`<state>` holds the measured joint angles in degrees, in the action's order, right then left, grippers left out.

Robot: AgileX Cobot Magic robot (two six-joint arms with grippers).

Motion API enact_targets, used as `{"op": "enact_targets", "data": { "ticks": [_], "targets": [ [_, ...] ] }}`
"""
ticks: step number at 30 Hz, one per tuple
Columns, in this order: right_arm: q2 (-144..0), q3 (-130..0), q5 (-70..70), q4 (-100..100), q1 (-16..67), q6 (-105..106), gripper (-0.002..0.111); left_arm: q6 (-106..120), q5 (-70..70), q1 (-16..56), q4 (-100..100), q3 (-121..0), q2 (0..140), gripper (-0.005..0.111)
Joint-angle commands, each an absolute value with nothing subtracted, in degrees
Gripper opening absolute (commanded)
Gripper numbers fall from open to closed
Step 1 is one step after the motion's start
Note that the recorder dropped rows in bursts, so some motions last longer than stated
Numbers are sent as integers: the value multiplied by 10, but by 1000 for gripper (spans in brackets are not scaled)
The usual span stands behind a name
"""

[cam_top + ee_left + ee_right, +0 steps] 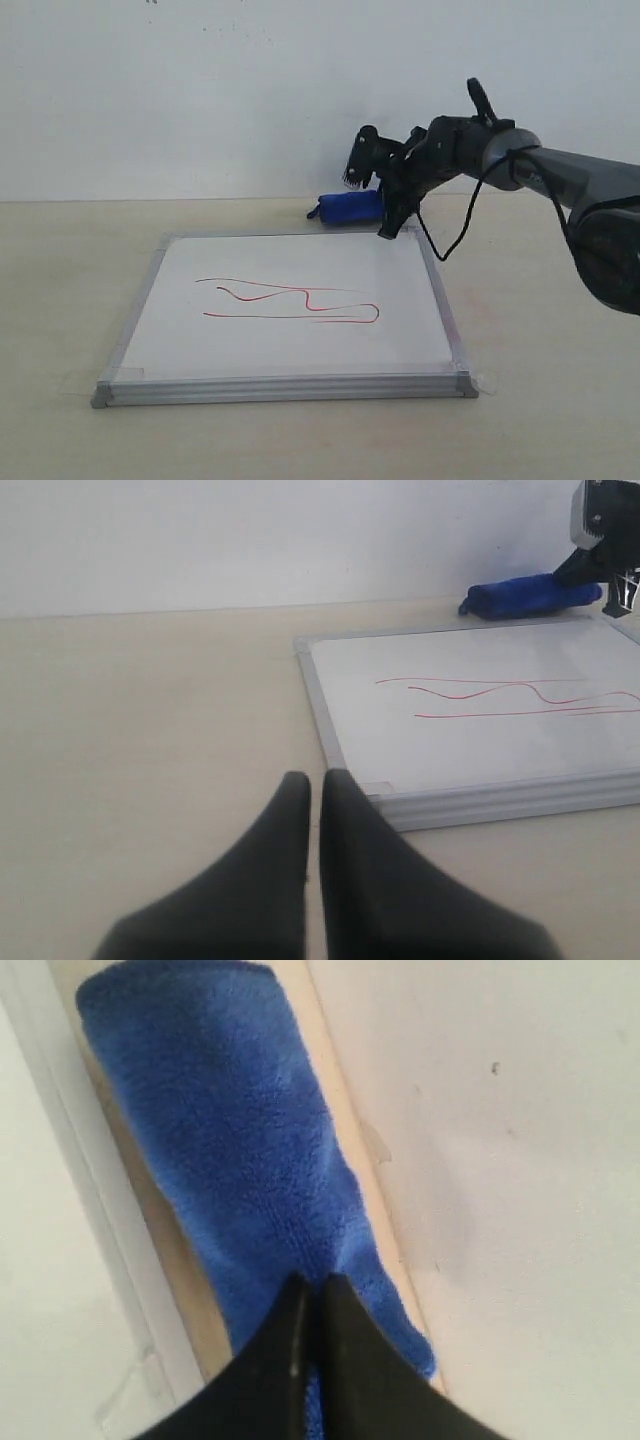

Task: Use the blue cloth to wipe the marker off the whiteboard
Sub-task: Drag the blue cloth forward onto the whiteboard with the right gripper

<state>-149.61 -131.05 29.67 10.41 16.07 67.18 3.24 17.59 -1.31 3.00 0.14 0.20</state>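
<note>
Cloth [350, 207] lies just beyond board [290, 388]; marker [260, 317] untouched. Right gripper [308, 1282] fingers pressed together at cloth, hold unclear. Left gripper [315, 778] clenched, idle. Advise firm mid-roll pinch.

- Hemmed in: cloth [348, 207] on narrow table [60, 300] strip between board [285, 388] far rail and wall [200, 100].
- Blocked at far right corner by right gripper [386, 228].
- Open above board middle and left of it.

The right gripper [308, 1284], jaws together, sits over the blue cloth [225, 1130] beside the whiteboard [50, 1310].
</note>
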Motion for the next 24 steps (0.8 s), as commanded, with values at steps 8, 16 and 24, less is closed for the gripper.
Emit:
{"op": "enact_targets", "data": {
  "ticks": [8,16,24],
  "targets": [
    [-1418,-1313,521,106,162,615,0,35,169,-15,31,0,0,4],
    [-1389,-1313,678,108,200,586,0,35,169,-15,31,0,0,4],
    [-1386,-1313,700,99,213,489,0,35,169,-15,31,0,0,4]
  ]
}}
